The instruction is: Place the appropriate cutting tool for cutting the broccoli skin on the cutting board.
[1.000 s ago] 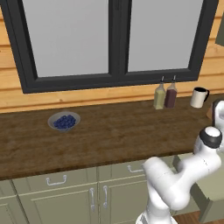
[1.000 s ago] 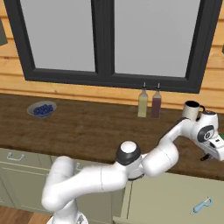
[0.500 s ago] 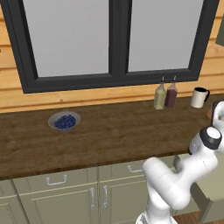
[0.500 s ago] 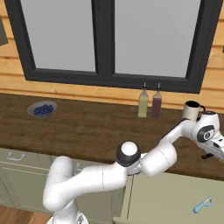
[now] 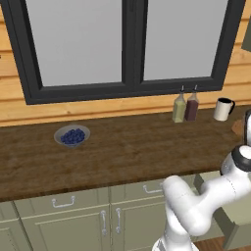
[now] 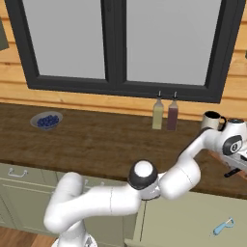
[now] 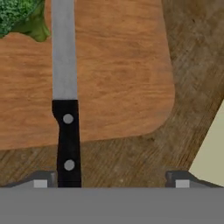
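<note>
Cutting board [image 7: 122,78] under knife [image 7: 64,87], handle overhanging

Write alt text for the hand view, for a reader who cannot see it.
A knife with a grey blade and black riveted handle lies on a tan cutting board, its handle running off the board's edge over the dark wooden counter. The open tool is above it, and green broccoli sits at the board's far corner.

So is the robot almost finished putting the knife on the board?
Nearly. The knife lies with its blade on the cutting board, beside the broccoli, its black handle reaching onto the counter. The gripper is open, holding nothing. What looks left is pulling away.
</note>
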